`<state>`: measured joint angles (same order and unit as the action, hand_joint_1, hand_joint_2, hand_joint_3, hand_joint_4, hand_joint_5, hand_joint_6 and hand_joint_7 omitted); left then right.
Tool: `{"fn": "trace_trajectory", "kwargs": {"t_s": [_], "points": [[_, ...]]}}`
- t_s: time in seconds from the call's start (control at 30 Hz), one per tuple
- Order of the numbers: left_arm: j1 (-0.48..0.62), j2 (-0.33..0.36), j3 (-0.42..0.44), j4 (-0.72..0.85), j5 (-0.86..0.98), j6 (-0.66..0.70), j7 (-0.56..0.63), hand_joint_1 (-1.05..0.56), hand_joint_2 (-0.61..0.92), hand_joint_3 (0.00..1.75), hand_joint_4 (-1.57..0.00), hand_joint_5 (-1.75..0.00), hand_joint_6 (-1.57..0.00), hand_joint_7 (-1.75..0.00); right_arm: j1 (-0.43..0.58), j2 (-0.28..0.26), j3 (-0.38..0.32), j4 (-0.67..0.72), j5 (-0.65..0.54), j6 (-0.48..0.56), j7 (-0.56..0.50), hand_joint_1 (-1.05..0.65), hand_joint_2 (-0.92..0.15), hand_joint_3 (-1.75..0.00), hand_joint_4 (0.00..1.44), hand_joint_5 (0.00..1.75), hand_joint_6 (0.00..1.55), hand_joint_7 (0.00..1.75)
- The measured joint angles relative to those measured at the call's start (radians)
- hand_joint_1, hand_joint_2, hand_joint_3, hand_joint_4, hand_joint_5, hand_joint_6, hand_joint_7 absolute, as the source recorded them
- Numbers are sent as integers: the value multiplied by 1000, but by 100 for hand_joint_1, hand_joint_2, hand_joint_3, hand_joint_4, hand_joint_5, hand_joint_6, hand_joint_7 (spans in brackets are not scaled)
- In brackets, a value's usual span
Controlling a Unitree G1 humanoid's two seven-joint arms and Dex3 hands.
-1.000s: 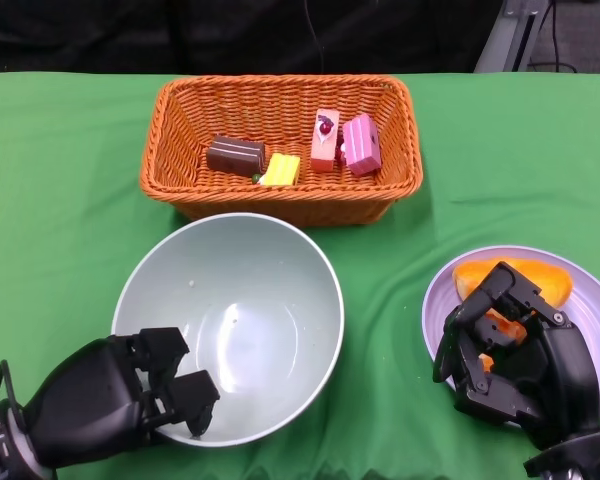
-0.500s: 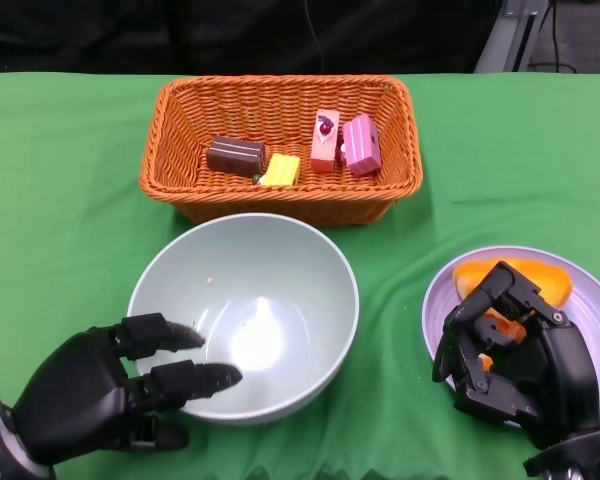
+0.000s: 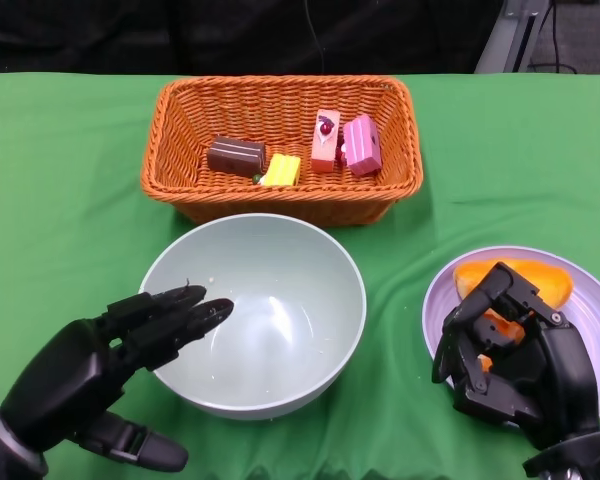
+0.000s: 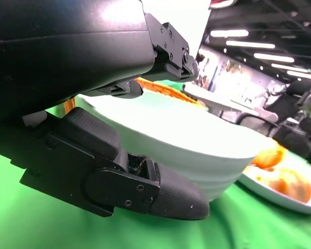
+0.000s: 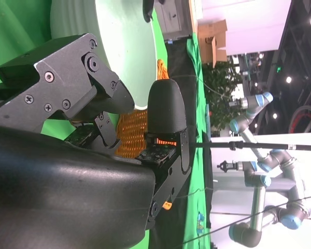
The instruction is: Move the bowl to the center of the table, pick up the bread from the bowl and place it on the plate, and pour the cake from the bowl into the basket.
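Task looks near done: bowl [image 3: 253,312] empty mid-counter, cake pieces [image 3: 295,153] in basket [image 3: 280,95], bread [image 3: 515,285] on plate [image 3: 595,310] (partly hidden), left hand [image 3: 110,360] released beside bowl, right hand [image 3: 510,355] curled, grasp unclear.

A green cloth [image 3: 70,200] covers the table, with robot arms [image 5: 259,207] standing in the background.
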<state>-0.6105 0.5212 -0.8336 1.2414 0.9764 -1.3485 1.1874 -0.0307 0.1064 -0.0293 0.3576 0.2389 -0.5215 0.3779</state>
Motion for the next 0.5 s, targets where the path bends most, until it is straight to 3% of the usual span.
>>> {"fn": "trace_trajectory", "kwargs": {"t_s": [0.1, 0.23, 0.33, 0.5], "points": [[1, -15, 69, 78, -146, -147, -202, -103, 92, 29, -34, -3, -28, -3, 0, 0, -1, 0, 2, 2, 0, 1, -59, -121, 80, 175, 52, 168], [41, -97, 200, 176, -424, -248, -491, -74, 92, 19, -55, -8, -47, -5, 0, 0, 1, 0, 2, 0, 3, -1, -58, -121, 81, 175, 53, 169], [81, -160, 257, 168, -634, -244, -704, -55, 92, 14, -76, -11, -68, -5, 2, 0, 9, -16, 1, 1, 9, -2, -57, -121, 80, 175, 54, 166], [158, -214, 261, -59, -1033, -95, -1047, -39, 92, 18, -96, -18, -87, -8, 7, 0, 21, -44, -12, 4, 9, -7, -55, -119, 78, 175, 54, 163]]}}
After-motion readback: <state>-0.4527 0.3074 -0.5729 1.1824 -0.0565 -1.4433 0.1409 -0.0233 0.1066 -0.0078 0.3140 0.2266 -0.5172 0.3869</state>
